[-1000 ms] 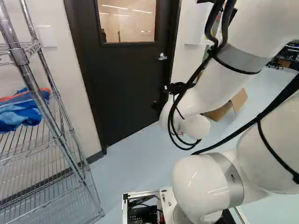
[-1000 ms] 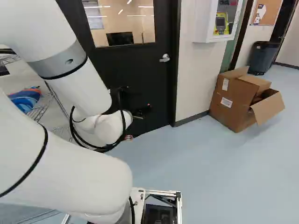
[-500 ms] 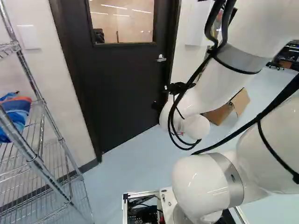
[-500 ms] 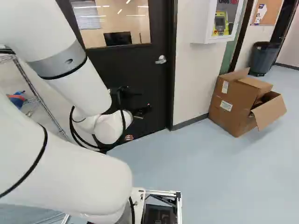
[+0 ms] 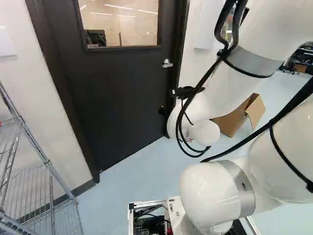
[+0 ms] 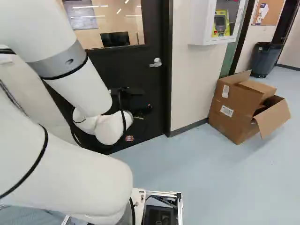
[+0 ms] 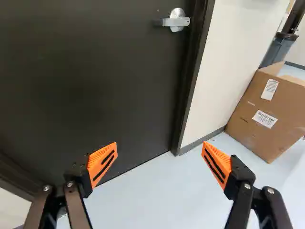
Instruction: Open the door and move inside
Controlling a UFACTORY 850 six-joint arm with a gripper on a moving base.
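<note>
**Dark Door, Shut in Its Frame; Silver Lever Ahead**

Before you: one smooth, dark door (image 7: 95,86), upper window (image 6: 105,28) glazed. Fitted to it, one silver lever handle (image 7: 177,21) on a round plate, ahead of your gripper (image 6: 142,111) and apart from it. In the wrist view, your gripper (image 7: 159,160) has fingers spread wide, orange pads slotted.

Edges: a dark frame (image 7: 190,81) meets pale wall. Smooth, light blue floor (image 6: 211,183) gives you open room between the base and the brown cardboard box (image 6: 236,110), flaps splayed, near the wall.

Partly seen: chrome wire rack (image 5: 46,161), cut off at the left base view's left; door's lower part, behind your white arm (image 6: 79,164) in the right base view.
</note>
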